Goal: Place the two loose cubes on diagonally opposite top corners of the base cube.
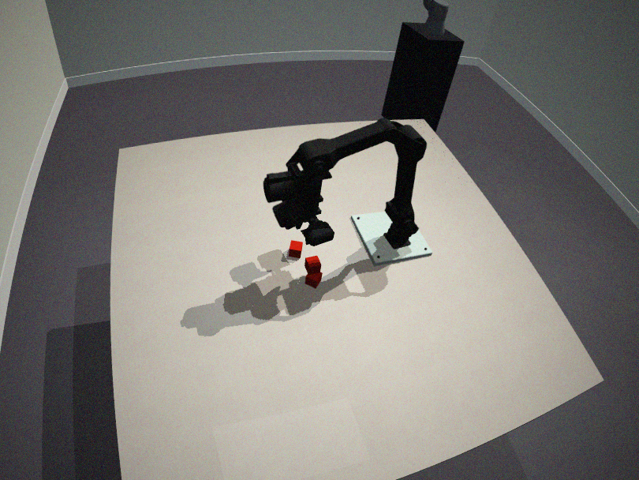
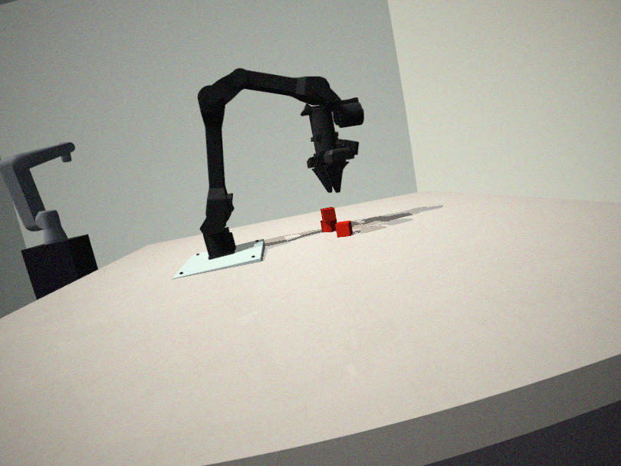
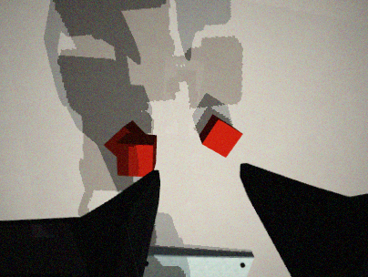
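Note:
The red base cube [image 1: 312, 280] [image 2: 326, 227] [image 3: 116, 142] rests on the table, partly covered in the wrist view. One loose red cube [image 1: 312, 264] [image 2: 327, 214] [image 3: 142, 160] sits on it, looks about level, and is offset and turned relative to it. The other loose red cube [image 1: 295, 248] [image 2: 343, 228] [image 3: 222, 138] lies on the table a short way off. My gripper [image 2: 333, 191] [image 3: 199, 173] is open and empty, high above the cubes. In the wrist view the stack is by the left finger and the lone cube is beyond the gap, nearer the right finger. The fingertips are hidden in the top view.
The arm's pale mounting plate [image 1: 368, 226] [image 2: 241, 260] [image 3: 219, 266] lies on the table [image 1: 439, 335] [image 2: 350, 310], on the arm-base side of the cubes. A black pedestal [image 1: 420, 77] [image 2: 57, 265] with a grey arm stands beyond the table. Arm shadows fall around the cubes.

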`<state>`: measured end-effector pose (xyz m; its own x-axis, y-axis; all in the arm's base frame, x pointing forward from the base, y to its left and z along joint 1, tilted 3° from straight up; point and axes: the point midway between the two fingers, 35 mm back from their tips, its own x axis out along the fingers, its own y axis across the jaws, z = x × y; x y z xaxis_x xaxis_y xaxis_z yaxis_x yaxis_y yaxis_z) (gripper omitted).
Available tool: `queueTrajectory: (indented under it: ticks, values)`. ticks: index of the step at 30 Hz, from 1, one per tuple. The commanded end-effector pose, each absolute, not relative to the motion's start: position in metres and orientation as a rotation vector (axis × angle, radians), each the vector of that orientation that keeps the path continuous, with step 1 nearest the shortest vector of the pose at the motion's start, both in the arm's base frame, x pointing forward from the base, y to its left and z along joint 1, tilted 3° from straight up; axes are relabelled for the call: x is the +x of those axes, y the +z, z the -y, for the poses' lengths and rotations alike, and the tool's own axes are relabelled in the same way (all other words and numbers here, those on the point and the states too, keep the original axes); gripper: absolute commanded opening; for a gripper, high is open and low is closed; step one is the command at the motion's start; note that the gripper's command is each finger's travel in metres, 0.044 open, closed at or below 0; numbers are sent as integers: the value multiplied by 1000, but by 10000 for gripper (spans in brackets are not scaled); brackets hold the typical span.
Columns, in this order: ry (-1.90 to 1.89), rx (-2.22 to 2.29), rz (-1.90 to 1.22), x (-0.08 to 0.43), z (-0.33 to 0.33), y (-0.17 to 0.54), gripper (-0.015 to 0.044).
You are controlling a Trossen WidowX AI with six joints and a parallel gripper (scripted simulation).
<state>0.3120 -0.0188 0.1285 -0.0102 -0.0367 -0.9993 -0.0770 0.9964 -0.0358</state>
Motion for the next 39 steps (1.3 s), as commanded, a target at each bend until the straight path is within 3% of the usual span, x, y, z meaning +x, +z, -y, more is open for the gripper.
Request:
queueTrajectory:
  ticks: [1, 17, 39]
  values:
    - [181, -241, -1574, 313, 26, 133, 265]
    - [780, -831, -1445, 312, 51, 148, 265]
    - [786, -837, -1443, 312, 55, 80, 265]
